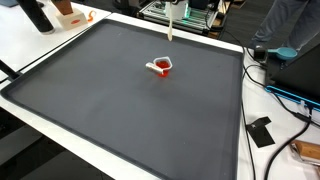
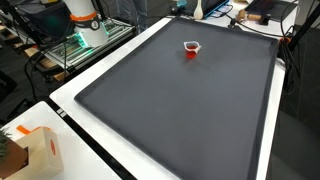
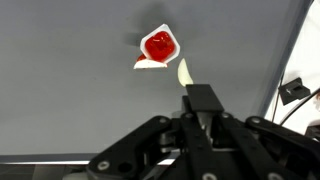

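A small red sauce cup (image 3: 159, 46) with its white lid peeled back sits on the dark grey mat (image 3: 60, 90); both exterior views show it too (image 1: 161, 67) (image 2: 191, 48). My gripper (image 3: 203, 100) is shut on a thin cream-coloured stick (image 3: 184, 72), whose tip pokes out past the fingers just right of and below the cup. In an exterior view the stick (image 1: 170, 25) hangs upright above the mat's far edge, behind the cup, and it shows again near the frame top (image 2: 200, 12). The gripper body is cut off in both exterior views.
The grey mat (image 1: 120, 100) covers a white table (image 1: 60, 135). A cardboard box (image 2: 30, 150) stands at one table corner. A small flat black object (image 1: 262, 131) and cables (image 1: 290, 95) lie beside the mat. Equipment racks stand beyond the far edge.
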### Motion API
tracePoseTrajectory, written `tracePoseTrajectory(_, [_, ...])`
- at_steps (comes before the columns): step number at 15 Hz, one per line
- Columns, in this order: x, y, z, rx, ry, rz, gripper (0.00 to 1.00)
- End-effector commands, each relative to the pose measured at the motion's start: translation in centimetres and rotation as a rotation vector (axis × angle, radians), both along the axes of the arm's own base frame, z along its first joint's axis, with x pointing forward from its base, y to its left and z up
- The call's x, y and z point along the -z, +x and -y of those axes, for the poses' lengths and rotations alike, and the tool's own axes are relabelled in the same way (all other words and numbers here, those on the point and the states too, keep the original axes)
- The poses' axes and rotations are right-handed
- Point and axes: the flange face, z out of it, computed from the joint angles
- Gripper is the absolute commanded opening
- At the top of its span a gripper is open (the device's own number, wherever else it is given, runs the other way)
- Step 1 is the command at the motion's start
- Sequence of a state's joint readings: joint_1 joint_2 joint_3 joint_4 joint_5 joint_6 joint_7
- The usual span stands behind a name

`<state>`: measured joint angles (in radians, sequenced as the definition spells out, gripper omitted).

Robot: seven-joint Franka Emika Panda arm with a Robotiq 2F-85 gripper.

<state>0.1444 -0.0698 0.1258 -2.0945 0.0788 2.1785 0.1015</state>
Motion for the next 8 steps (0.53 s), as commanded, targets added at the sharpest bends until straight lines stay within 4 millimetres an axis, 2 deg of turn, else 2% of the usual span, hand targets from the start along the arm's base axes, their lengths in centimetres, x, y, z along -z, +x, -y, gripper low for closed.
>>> tracePoseTrajectory(1, [1.9,0.4,1.5,-0.044,0.078,-0.019,0.03])
tracePoseTrajectory(8, [5.9,0.7,4.9,-0.065,0.14,-0.032,0.03])
